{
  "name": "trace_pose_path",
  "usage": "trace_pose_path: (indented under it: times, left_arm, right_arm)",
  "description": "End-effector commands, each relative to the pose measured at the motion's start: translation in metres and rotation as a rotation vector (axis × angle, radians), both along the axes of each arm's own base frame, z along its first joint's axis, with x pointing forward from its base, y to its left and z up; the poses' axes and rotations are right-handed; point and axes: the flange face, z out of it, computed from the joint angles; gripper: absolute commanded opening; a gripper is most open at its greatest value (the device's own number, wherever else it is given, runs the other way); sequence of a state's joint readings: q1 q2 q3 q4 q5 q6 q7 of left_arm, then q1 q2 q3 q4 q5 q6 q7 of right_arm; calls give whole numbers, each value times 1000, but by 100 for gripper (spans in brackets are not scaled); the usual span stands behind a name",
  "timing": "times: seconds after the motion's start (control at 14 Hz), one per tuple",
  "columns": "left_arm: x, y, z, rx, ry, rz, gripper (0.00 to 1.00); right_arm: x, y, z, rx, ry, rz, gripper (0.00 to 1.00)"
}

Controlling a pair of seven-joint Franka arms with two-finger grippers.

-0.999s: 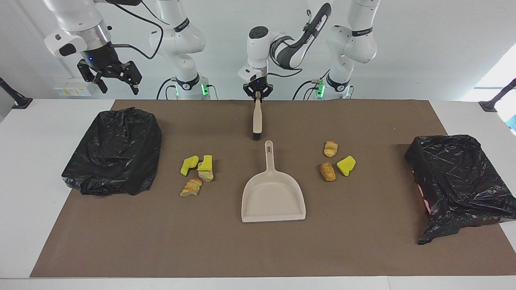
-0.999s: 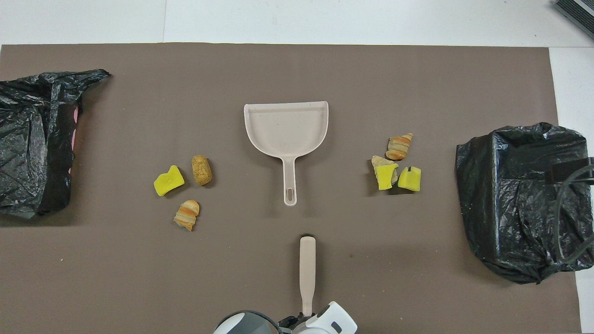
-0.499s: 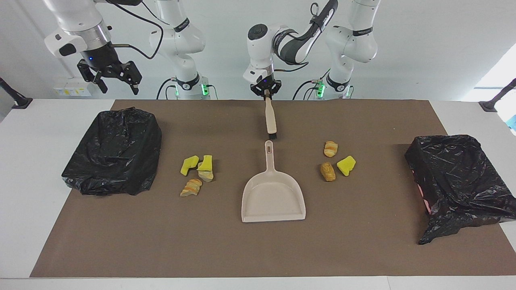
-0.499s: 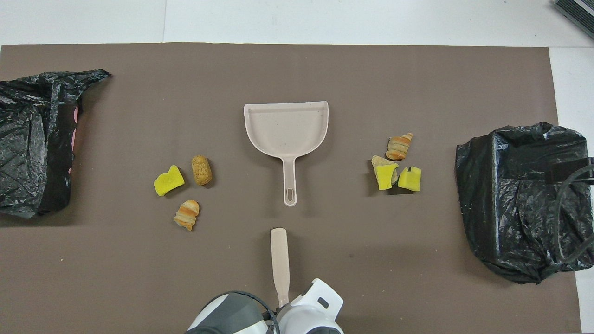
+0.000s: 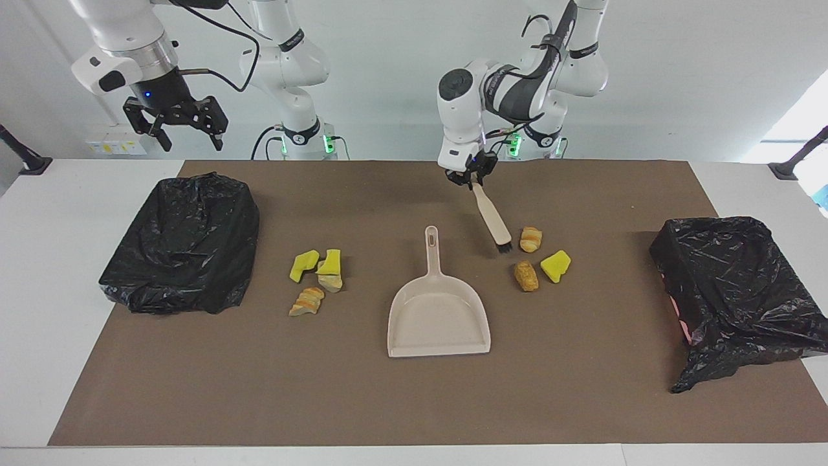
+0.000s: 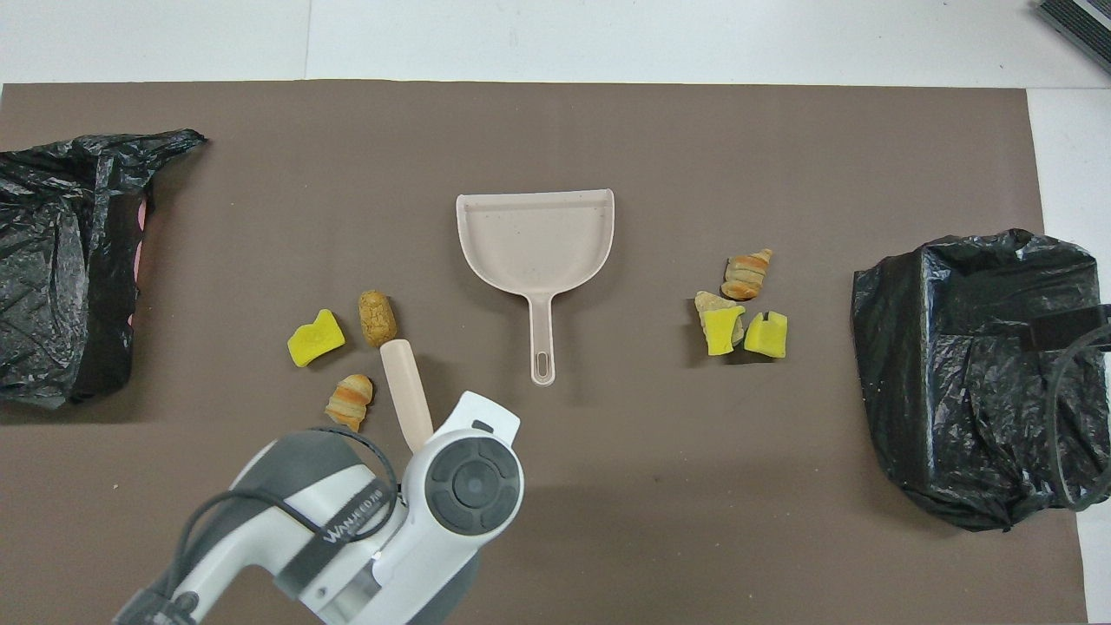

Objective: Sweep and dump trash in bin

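The left gripper [image 5: 474, 182], clamped on a beige brush [image 5: 493, 223], hung beside three yellow and brown scraps [image 5: 537, 257]; sweeping them toward the beige plastic dustpan [image 5: 438, 316] seemed next. The right gripper [image 5: 187, 131] waited agape.

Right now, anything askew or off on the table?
One bin at the left arm's end looks slumped: its black bag trails onto the mat and a pink wall shows through. Trash lies in two loose clusters, expected. Dustpan sits flat.

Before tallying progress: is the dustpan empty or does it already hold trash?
Empty. The dustpan shows a bare beige floor in both views; all seven scraps lie on the mat beside it.
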State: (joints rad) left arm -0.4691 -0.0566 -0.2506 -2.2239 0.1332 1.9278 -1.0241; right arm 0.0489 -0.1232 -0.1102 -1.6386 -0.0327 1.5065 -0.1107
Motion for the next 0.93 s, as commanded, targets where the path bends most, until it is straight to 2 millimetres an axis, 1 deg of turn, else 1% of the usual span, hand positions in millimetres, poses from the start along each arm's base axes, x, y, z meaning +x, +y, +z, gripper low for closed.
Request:
trace_pose_path:
  times: [0.0, 0.07, 0.14, 0.29, 0.36, 0.5, 0.57, 0.64, 0.78, 0.86]
  left_arm:
    - [63, 25, 4, 3, -4, -6, 0]
    - [81, 40, 4, 4, -4, -8, 0]
    - [94, 52, 4, 4, 4, -40, 0]
    - [119, 83, 3, -2, 18, -76, 0]
    - [128, 100, -1, -2, 18, -89, 0]
    - [141, 132, -1, -1, 29, -90, 0]
    - [147, 153, 4, -4, 37, -113, 0]
    - [150, 170, 5, -11, 57, -157, 0]
    - [157, 196, 3, -28, 61, -194, 0]
    - [160, 214, -2, -48, 68, -256, 0]
  right_arm:
    - [-1, 23, 0, -21, -15, 71, 100]
    - [5, 29, -6, -23, -15, 58, 100]
    - [11, 44, -15, -17, -6, 15, 100]
    - [27, 84, -36, -11, 0, -67, 100]
    - [33, 104, -49, -9, 18, -64, 100]
    - [43, 151, -78, -7, 57, -4, 100]
    - [51, 168, -93, 0, 51, -18, 100]
    - [60, 190, -112, 23, 53, -29, 100]
    - [76, 253, -154, 22, 63, -59, 100]
    - [85, 264, -168, 35, 58, -128, 100]
